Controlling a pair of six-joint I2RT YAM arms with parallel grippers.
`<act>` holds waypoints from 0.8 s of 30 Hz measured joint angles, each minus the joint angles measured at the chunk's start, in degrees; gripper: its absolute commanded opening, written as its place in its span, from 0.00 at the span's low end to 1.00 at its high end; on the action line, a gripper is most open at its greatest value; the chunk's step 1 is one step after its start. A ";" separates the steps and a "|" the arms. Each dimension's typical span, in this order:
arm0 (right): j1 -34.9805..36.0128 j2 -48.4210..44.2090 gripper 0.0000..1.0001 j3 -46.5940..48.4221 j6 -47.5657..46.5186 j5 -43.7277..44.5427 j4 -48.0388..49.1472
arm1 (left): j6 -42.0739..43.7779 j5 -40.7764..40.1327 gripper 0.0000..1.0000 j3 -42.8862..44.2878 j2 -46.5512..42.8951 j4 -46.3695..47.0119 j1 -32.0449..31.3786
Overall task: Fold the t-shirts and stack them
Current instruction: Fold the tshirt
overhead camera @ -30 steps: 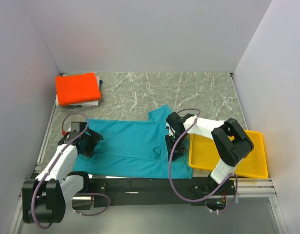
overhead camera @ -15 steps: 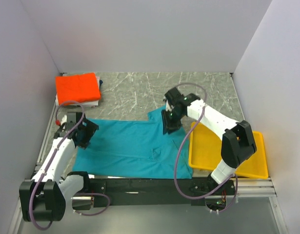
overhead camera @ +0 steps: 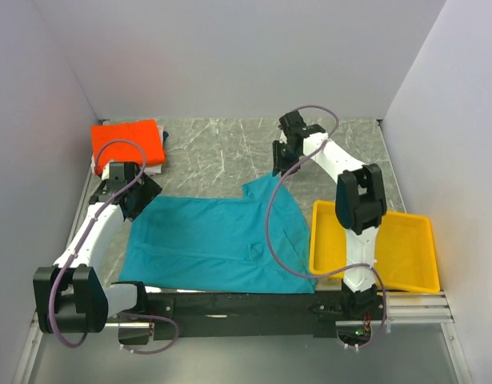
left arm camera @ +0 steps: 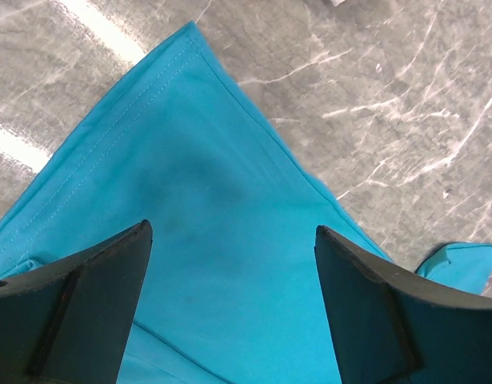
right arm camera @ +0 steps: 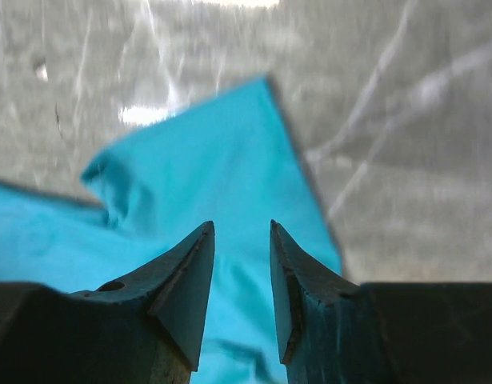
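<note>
A teal t-shirt lies spread flat on the marble table, and it also shows in the left wrist view and the right wrist view. A folded orange t-shirt lies on a white stack at the far left. My left gripper hovers over the teal shirt's far left corner with its jaws wide open and empty. My right gripper is above the shirt's far right corner, its jaws a narrow gap apart and holding nothing.
A yellow tray sits at the near right beside the shirt. Grey walls close in the left, back and right. Bare marble lies between the orange stack and the right arm.
Both arms have moved away from the near edge. The right gripper went from the shirt's right side to its far right corner. The left gripper went to the far left corner.
</note>
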 measured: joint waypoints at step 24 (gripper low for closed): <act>-0.61 14.62 0.41 10.05 -4.90 0.02 4.94 | 4.61 1.07 0.91 2.38 3.74 0.11 0.15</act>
